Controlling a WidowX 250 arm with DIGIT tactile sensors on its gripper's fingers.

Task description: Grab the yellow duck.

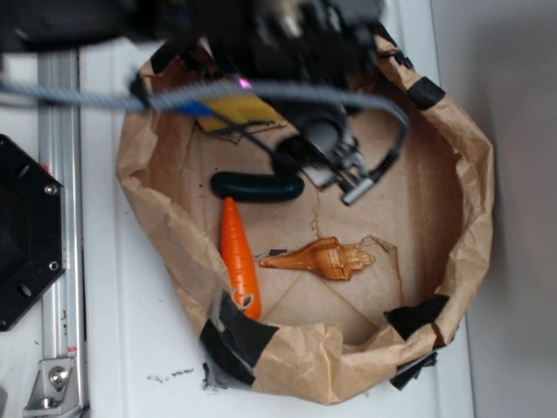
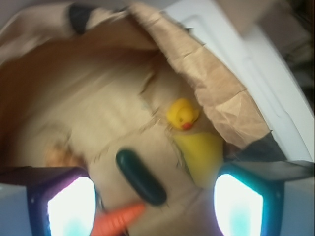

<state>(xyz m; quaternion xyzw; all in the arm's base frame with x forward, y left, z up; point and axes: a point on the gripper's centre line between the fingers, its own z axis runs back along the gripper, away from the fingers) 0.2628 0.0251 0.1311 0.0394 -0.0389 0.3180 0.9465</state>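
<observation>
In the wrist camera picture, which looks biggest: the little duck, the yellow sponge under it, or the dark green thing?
1. Dark green thing, though it lies nearer the camera
2. Yellow sponge, close behind it, too near to rank surely
3. Yellow duck, clearly smallest

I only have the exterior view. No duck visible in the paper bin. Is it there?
Observer: Yes. The wrist view shows the yellow duck by the crumpled paper wall, touching a yellow sponge.
Operator: Why can't I see it?
Observer: The arm covers that part of the bin in your view; only a bit of the sponge shows.
Operator: Gripper on it yet?
Observer: No. In the wrist view the gripper is open, with the duck clear beyond its fingers.
Operator: Anything closer?
Observer: A dark green oblong piece and the carrot tip lie nearer the fingers.
</observation>
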